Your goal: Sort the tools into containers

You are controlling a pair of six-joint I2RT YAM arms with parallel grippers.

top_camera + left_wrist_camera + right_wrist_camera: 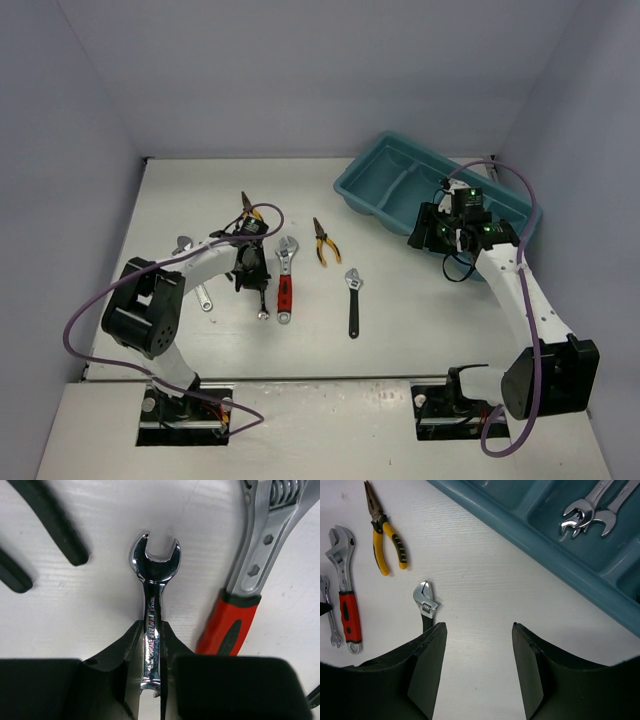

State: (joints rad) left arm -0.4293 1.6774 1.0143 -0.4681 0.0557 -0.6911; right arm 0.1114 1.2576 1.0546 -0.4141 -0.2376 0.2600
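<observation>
Far-left wrench: a silver wrench [204, 298] lies on the bench [400, 300] at the left of the top view, partly under the left arm.
Left claw: the left claw [251, 270] is down at the bench, pinching the shaft of a small silver wrench [154, 565]; the wrench's open head points to the top of the left wrist view.
Yellow-handled pliers: a pair [248, 208] lies just above the left claw in the top view.
Red-handled wrench: an adjustable wrench [285, 282] lies just right of the pinched wrench, not touching it.
Yellow pliers: a pair [321, 241] lies on the bench near the middle.
Black-handled wrench: an adjustable wrench [353, 303] lies right of the middle.
Right claw: the right claw [477, 626] is part open, holds nothing and hangs over the bench beside the tray.
Tray: the teal tray [350, 188] sits at the upper right, set at an angle.
Tray contents: overlapping silver wrenches [585, 515] lie in one compartment by the near wall; I cannot tell which. The two compartments at its left end look bare.
</observation>
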